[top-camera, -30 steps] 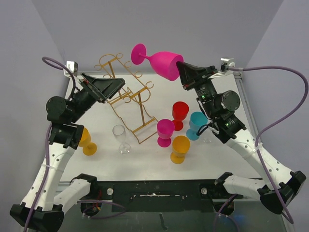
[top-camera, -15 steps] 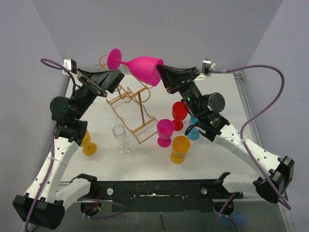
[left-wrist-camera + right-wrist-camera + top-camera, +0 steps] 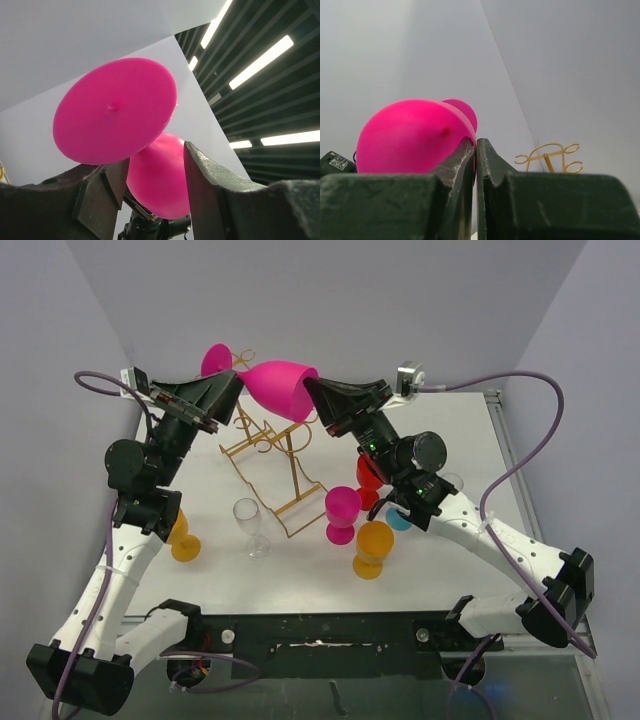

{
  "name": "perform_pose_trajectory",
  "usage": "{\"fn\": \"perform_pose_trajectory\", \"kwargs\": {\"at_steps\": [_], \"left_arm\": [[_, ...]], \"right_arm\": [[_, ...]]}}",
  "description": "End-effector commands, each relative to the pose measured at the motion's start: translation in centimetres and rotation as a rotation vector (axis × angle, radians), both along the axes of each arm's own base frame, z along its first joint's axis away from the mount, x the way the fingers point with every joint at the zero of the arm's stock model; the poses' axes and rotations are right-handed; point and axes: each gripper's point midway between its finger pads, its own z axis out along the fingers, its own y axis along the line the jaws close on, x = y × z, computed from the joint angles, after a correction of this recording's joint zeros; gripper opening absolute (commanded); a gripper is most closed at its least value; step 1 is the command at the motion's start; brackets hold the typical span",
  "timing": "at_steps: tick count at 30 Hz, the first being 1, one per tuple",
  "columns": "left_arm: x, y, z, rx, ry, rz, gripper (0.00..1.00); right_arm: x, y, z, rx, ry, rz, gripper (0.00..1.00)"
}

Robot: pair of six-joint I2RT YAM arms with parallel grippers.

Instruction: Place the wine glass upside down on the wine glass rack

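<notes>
**Handover in progress above the rack; glass not yet hung**

On the table (image 3: 470, 435), the wine glass rack (image 3: 295, 468) stands left of centre, and both arms are raised over its far end. The wine glass (image 3: 275, 385), magenta, is held in the air on its side above that far end, bowl to the right and foot (image 3: 115, 110) to the left.

In the last second it has been carried leftward from the top middle of the scene.

The right gripper (image 3: 312, 392) is clamped on the bowl's rim, its jaws almost together. The left gripper (image 3: 232, 388), seen spread wide a second ago, has been brought up to the stem and narrowed. Its fingers (image 3: 205, 180) stand apart on either side, just behind the foot. Contact with the stem cannot be confirmed.

Assessment: a transfer to a stem grip is being prepared, so that the glass can be inverted and its foot slid into a hook arm. No hanging has been achieved. Release by the right gripper before the left is secured would risk a drop.
</notes>
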Motion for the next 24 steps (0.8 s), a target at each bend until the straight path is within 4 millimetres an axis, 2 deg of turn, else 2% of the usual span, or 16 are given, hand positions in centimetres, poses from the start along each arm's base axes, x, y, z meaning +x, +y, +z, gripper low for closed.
{"fn": "perform_pose_trajectory", "kwargs": {"at_steps": [1, 8, 19, 24], "left_arm": [[-0.9, 1.3, 2.4, -0.064, -0.057, 0.04, 0.45], [-0.8, 1.5, 2.4, -0.075, -0.041, 0.051, 0.4], [-1.2, 1.6, 3.0, -0.099, -0.059, 0.033, 0.19], [-1.3, 1.4, 2.7, -0.103, -0.057, 0.014, 0.19]], "right_arm": [[-2.1, -0.2, 3.8, 0.073, -0.095, 0.041, 0.0], [-2.5, 0.7, 3.4, 0.055, -0.1, 0.052, 0.0], [-3.3, 1.5, 2.1, 0.02, -0.093, 0.085, 0.0], [-3.8, 1.6, 1.7, 0.005, -0.1, 0.107, 0.0]]}}
